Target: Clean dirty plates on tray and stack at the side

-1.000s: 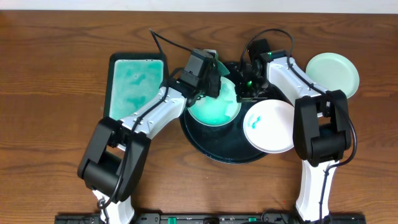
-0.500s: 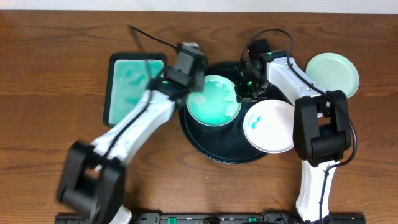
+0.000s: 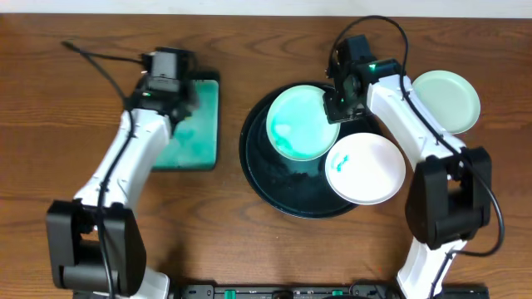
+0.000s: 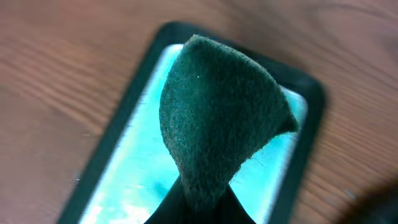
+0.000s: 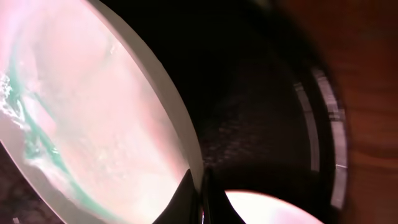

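left hand (image 3: pixel 179 87) is pinched on green pad (image 4: pixel 217 118) over rectangular tray (image 3: pixel 198 137), upper left | right hand (image 3: pixel 336 106) is clamped on mint plate (image 3: pixel 295 124) rim | pad is best dabbed flat, lightly

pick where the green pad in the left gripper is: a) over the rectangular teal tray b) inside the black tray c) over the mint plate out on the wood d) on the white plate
A: the left gripper holds the dark green pad above the rectangular teal tray, well clear of the black tray.
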